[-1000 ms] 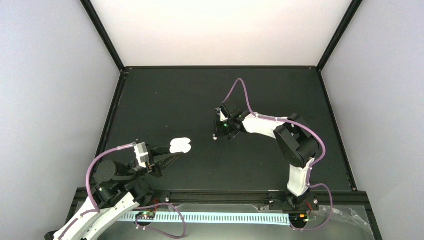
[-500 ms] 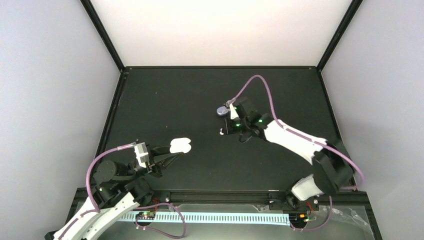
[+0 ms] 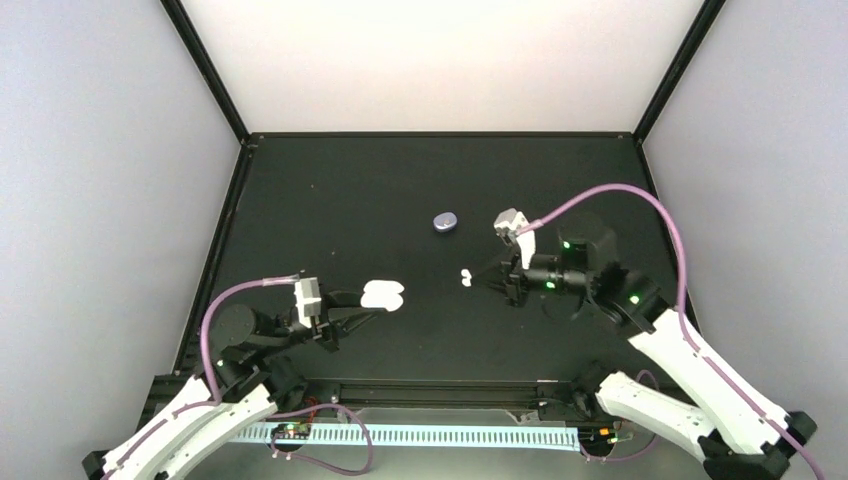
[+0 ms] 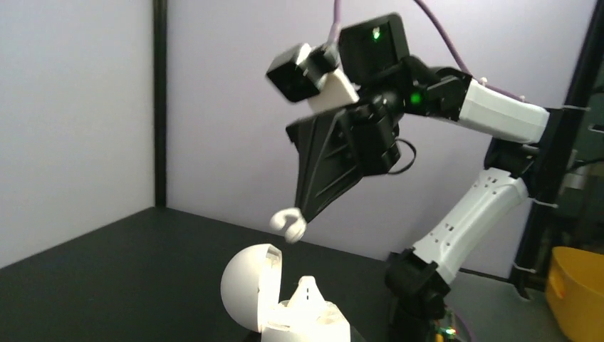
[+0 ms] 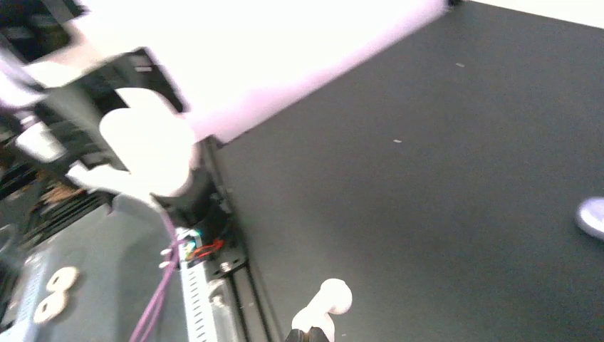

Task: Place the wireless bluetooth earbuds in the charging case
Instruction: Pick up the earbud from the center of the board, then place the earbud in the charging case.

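White earbud (image 4: 288,224): glossy, smooth plastic, a curled hook with a bulbous head. It is pinched at the tips of the right end effector (image 4: 305,212), above the matte black table (image 3: 330,200). The left end effector (image 3: 368,308) grips the open, round-lidded white charging case (image 4: 299,317).

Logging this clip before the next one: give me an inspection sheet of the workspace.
Surface: black table, matte.
Job's things: open white charging case in left gripper; white earbud in right gripper, apart from case.
Clutter: small lilac object lying on table, unidentifiable.
Grippers: left shut on case; right shut on earbud.
Cables: purple cable looping along each arm.
Surroundings: pale walls, black frame posts.
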Controlling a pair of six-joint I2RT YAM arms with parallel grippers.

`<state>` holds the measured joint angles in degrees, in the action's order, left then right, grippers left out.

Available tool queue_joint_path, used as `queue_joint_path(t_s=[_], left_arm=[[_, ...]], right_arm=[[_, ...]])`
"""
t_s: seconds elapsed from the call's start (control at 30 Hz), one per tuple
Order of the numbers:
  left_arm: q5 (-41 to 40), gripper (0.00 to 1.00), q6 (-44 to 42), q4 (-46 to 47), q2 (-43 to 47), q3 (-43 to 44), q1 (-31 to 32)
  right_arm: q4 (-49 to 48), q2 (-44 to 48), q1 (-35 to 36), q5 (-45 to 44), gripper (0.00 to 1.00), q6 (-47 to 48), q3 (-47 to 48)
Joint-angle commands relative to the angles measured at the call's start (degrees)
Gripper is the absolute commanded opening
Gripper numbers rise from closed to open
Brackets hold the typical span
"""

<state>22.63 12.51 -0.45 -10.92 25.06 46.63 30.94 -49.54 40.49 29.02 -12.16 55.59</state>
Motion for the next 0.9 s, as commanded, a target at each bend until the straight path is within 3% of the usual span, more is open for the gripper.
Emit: queue_joint_path(t_s=[0.0, 0.3, 0.5, 0.87], left_arm=[[9.38, 0.02, 3.45, 11.6, -6.59, -1.14, 0.22], [19.87, 0.01, 3.28, 23.21, -22.68, 2.53, 0.42], [27.59, 0.02, 2.38, 24.79, -32.3, 6.55, 0.48], [32.96, 0.01, 3.54, 29.19, -38.85, 9.34, 1.28]], right_arm=[[6.75, 4.44, 0.2, 12.28, 0.01, 5.39, 3.69], [16.16, 3.73, 0.33, 19.42, 0.01, 11.62, 12.39], [15.01, 2.49, 1.78, 20.35, 0.01, 11.88, 12.59], [6.9, -0.62, 3.04, 23.73, 0.01, 9.19, 10.22]])
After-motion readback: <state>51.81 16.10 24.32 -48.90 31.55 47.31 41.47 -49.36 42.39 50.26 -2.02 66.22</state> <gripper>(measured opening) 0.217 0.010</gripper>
